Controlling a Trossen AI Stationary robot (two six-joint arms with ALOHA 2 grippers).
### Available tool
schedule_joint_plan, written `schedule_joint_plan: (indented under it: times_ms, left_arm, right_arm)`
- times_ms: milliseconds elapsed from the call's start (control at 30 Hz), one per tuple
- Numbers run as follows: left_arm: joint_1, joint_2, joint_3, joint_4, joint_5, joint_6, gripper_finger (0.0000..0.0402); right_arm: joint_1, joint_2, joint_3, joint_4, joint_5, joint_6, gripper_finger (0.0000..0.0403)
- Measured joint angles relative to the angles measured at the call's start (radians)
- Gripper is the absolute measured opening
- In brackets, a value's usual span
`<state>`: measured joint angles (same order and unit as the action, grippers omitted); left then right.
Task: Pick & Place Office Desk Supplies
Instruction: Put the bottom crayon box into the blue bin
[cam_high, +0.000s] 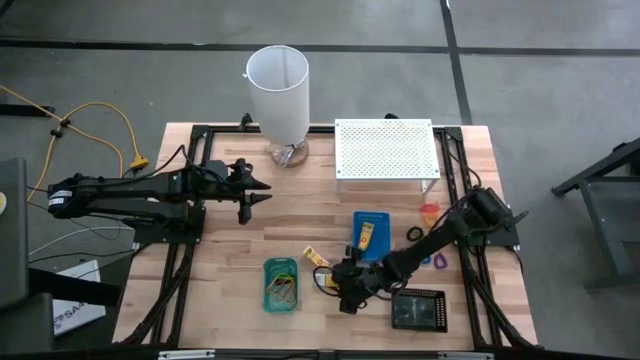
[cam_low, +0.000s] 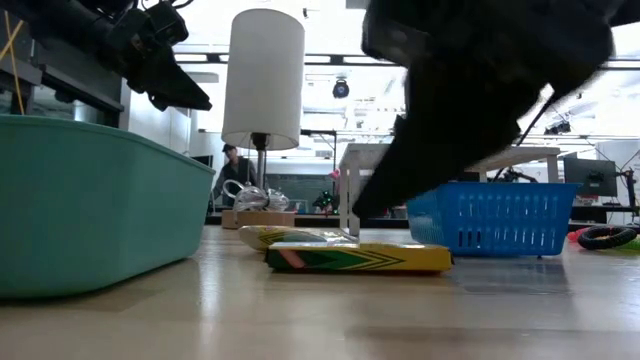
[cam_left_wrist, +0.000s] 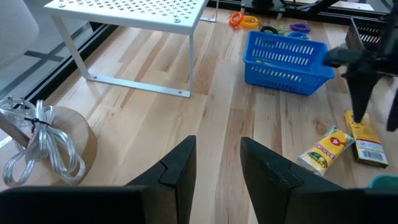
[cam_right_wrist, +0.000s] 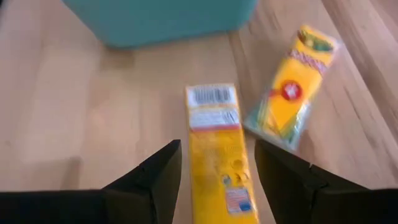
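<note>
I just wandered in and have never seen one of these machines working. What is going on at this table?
The right gripper hangs open over a yellow crayon packet lying on the wooden table, one finger on each side, not yet gripping. A second packet lies beside it, near the green tray. Another packet already sits in the blue basket. The left gripper waits open, farther back near the white lamp.

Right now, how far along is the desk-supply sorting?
Done: rubber bands lie in the green tray and one packet in the blue tray. In hand: the right pincer is open over a yellow packet, not gripping. Left: the second packet and loose loops. The left pincer waits open.
</note>
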<state>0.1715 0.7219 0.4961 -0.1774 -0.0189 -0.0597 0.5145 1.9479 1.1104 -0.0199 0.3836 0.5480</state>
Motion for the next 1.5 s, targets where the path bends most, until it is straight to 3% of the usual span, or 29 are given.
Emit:
schedule_joint_plan:
  times_ms: [300,1500]
  left_arm:
    - [0.0,0.0,0.0,0.007,-0.002,0.0,0.0119]
    - [0.0,0.0,0.0,0.015,-0.002,0.0,0.0119]
  right_arm:
    - [0.011,0.022,0.004,-0.005,0.048,-0.012,0.0192]
    - [0.014,0.066,0.005,-0.036,0.001,0.035,0.0192]
